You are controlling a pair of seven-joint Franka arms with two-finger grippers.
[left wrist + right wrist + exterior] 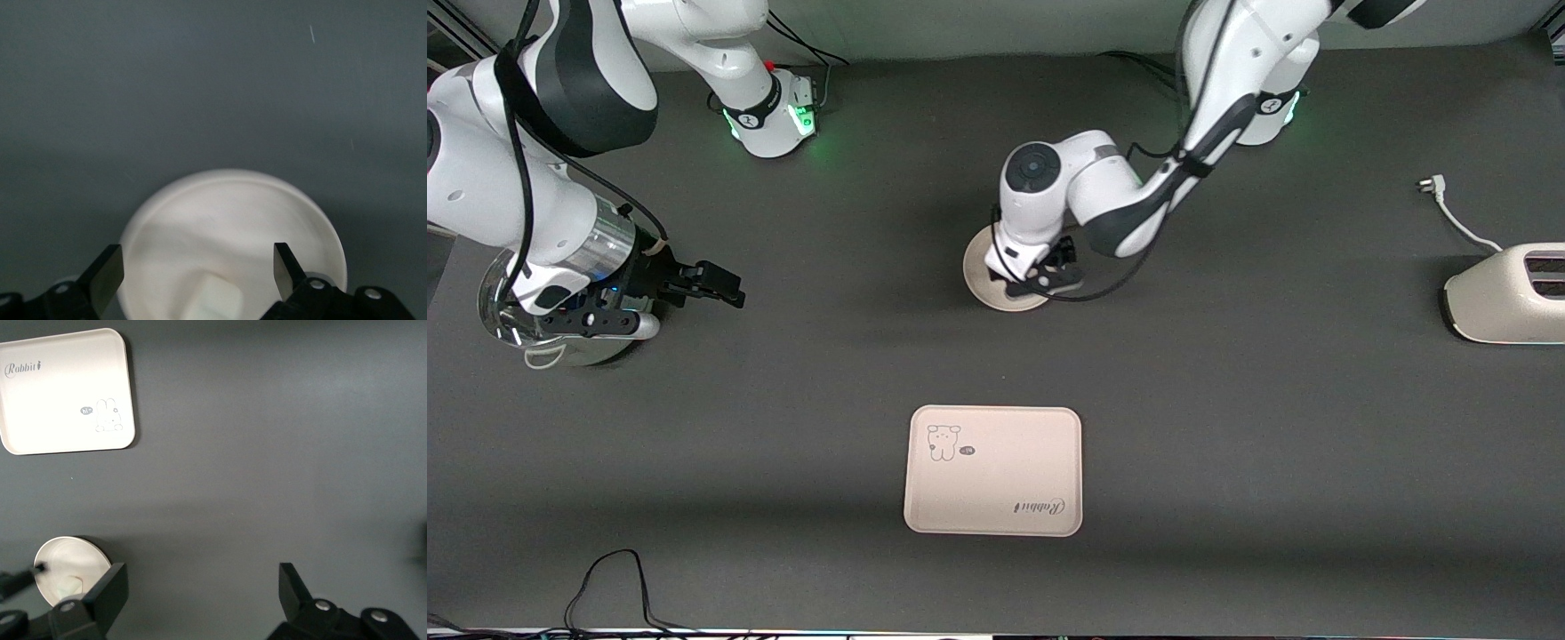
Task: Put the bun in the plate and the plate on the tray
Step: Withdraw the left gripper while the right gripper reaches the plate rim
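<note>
- My left claw [1049, 277] hangs low over the plate [985, 283], its fingers spread wide and gripping nothing.
- In the left wrist view the bun [212, 301] lies in the plate [233, 220], straight under the gap between my two fingertips [107, 270], so I judge the first half of the job done.
- The plate sits on the dark mat near the middle of the table, farther from the front camera than the tray [993, 470] and well apart from it. The tray lies flat, its long side running along the table's length.
- What the coming move turns on: the plate has to travel toward the front camera to reach the tray, and my left arm is by far the nearer one to it. To lift it I would need a finger over the rim, not over the middle.
- My right claw [694, 286] waits wide and empty toward the right arm's end of the table, beside a glass pot [503, 324].
- From the front my own wrist covers most of the plate, and the bun cannot be seen there at all. In the left wrist view the bun is cut off at the picture's edge, so I cannot tell its full shape.
</note>
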